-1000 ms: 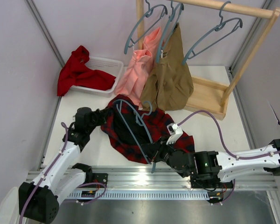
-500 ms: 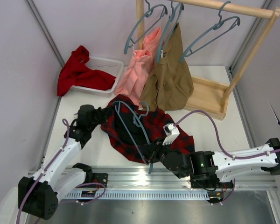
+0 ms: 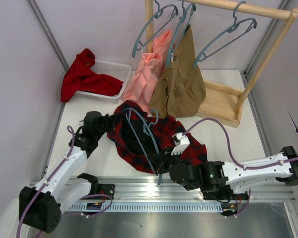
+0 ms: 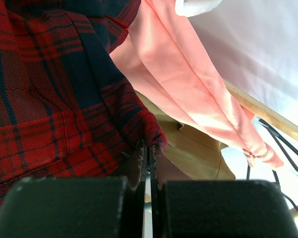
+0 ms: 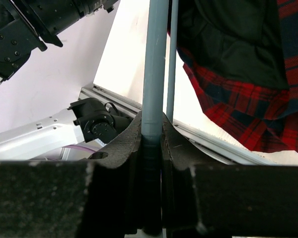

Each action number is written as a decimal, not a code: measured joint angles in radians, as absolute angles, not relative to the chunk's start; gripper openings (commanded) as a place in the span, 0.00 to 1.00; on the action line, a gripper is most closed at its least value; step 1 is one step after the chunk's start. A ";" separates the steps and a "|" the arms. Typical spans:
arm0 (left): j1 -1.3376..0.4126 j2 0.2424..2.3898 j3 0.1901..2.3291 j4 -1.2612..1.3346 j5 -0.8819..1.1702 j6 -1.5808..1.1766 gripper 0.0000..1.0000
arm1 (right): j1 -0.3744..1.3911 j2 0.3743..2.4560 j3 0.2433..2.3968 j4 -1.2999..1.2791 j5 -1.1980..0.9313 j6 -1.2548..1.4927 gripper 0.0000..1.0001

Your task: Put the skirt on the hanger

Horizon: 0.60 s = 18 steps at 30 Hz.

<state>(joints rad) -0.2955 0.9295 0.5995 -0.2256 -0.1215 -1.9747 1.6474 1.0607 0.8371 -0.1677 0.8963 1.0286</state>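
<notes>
- Far left, overhead view: a plain red cloth [image 3: 82,78] drapes over the rim of a white basket [image 3: 114,67] at the back of the surface [image 3: 223,139].
- Left jaws: shut tight on the hem of the skirt [image 3: 121,141]. In the left wrist view, a fold of the plaid skirt [image 4: 49,99] runs down into the seam between the two pads, which meet with no visible gap.
- Centre: the skirt lies bunched on the surface, dark lining uppermost. The hanger [image 3: 139,140] lies across it with its hook toward the rack.
- Behind the skirt: a pink garment [image 3: 146,74] and a tan garment [image 3: 181,84] hang side by side from a wooden rack [image 3: 228,104].
- Right jaws: clamped on one blue-grey bar of the hanger [image 5: 155,74] at the near edge of the skirt. In the right wrist view, the bar rises straight up from between the pads, and the skirt [image 5: 238,64] lies just beside it, to the right, outside the jaws.
</notes>
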 measured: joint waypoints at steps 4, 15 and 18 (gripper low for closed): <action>-0.302 0.929 0.600 -0.218 -0.122 -1.975 0.00 | 1.647 1.068 0.844 -0.167 0.901 1.028 0.00; -0.316 0.952 0.604 -0.196 -0.128 -1.975 0.00 | 1.647 1.069 0.846 -0.168 0.886 1.029 0.00; -0.318 0.952 0.604 -0.191 -0.128 -1.975 0.00 | 1.647 1.074 0.850 -0.170 0.883 1.034 0.00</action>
